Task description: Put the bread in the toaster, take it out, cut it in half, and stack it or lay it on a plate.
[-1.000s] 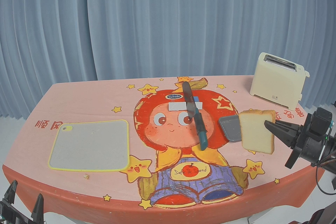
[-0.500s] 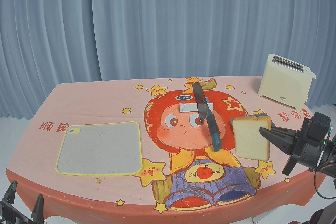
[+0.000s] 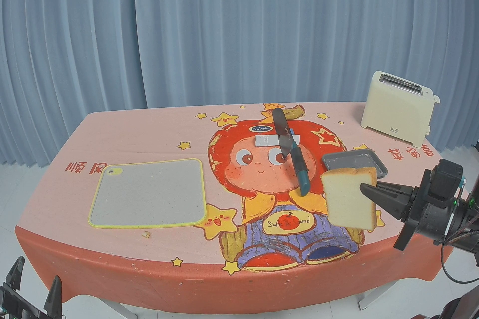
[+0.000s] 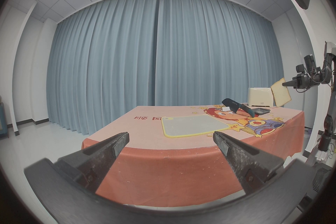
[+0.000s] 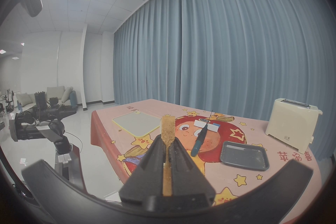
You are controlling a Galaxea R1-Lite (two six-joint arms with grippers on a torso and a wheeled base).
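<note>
Gripping a pale slice of bread (image 3: 347, 200) by one edge, the right gripper (image 3: 366, 189) is holding it upright in the air over the table's (image 3: 124, 135) near right part, in front of the dark tray (image 3: 349, 159). Its fingers are pinching flat against both faces of the slice. The left gripper (image 3: 35, 280) is hanging low beside the table's near left corner, fingers spread wide and carrying nothing. The cream toaster (image 3: 396, 108) is sitting at the far right corner, well apart from the bread. By my reading, the task is partway: the slice is out of the toaster, and is being carried to the cutting board. The teal-handled knife (image 3: 292, 155) and the yellow-rimmed cutting board (image 3: 149, 193) are lying unused, so cutting and plating are both remaining.
</note>
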